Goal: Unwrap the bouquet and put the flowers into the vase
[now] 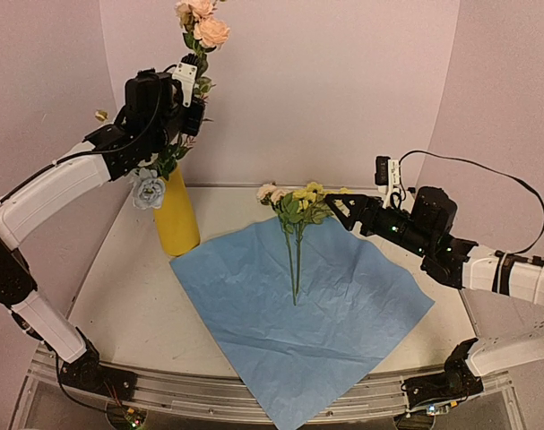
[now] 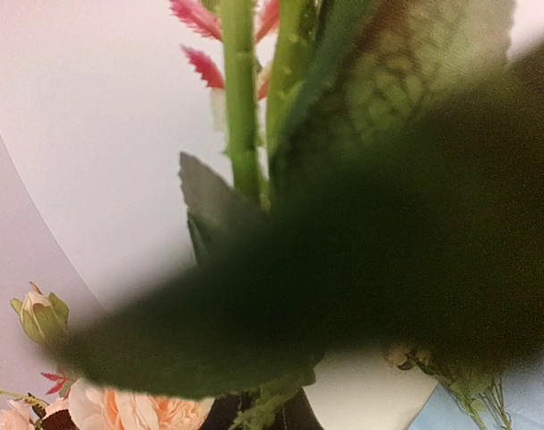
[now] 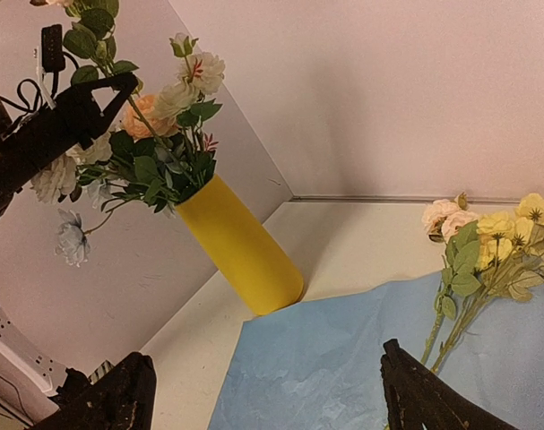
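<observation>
Only the overhead view takes in the whole layout. The vase (image 1: pixel 176 219) stands upright at the left of the worktop (image 1: pixel 128 296), just beside the left corner of the blue paper (image 1: pixel 307 313), which lies spread open and flat. The flowers (image 1: pixel 297 208) lie on the paper's far part, yellow and pink heads toward the back wall (image 1: pixel 343 90), stems pointing to the near edge. The left arm (image 1: pixel 56 184) reaches up over the vase, its jaws in among the stems of the peach blooms (image 1: pixel 204 22) standing in it. A pale blue bloom (image 1: pixel 148 190) hangs against the vase's shoulder. The right arm (image 1: pixel 487 264) is low, its jaws just right of the flower heads.

The left wrist view is filled by a blurred dark leaf (image 2: pixel 343 296) and green stems (image 2: pixel 238 98) right up against the lens, and only the dark tips of the left jaws show there, at the bottom edge. They are closed with a stem between them.

The right wrist view settles what the overhead one leaves unclear: its two fingers (image 3: pixel 106 403) stand wide apart at the bottom edge with nothing between them, over the paper and short of the flowers. It also catches a white link of the left arm at lower left.

The worktop is off-white, with a metal rail along its near edge and pale lilac walls closing round it on three sides
</observation>
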### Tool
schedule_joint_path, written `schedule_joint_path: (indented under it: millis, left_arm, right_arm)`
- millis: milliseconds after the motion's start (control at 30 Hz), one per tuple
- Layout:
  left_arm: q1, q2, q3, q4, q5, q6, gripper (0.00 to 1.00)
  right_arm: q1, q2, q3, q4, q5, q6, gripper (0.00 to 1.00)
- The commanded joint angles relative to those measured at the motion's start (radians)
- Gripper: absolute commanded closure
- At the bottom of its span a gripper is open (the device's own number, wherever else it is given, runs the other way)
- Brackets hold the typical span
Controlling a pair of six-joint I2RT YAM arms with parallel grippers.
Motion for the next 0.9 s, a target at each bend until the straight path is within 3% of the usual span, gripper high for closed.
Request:
schedule_joint_path:
  millis: [0, 533, 800, 867]
  left_arm:
    - [0.002, -0.007, -0.037, -0.027, -0.048, -0.04, 1.0]
    - [0.001, 0.031, -0.082, -0.08, -0.122, -0.043, 1.0]
    - [0.002, 0.0, -0.091, -0.077, -0.042, -0.085, 1.0]
    - [0.001, 0.011, -0.029, -0.055, -0.007, -0.072, 1.0]
  right_arm:
    - [0.007, -0.019, 0.016, 0.039, -0.008, -0.007, 0.12]
    - [0.007, -0.023, 0.011, 0.038, -0.009, -0.011, 0.12]
    - [0.006, -0.011, 0.02, 0.037, -0.012, -0.013, 0.12]
    - [0.006, -0.002, 0.026, 0.038, -0.017, -0.012, 0.12]
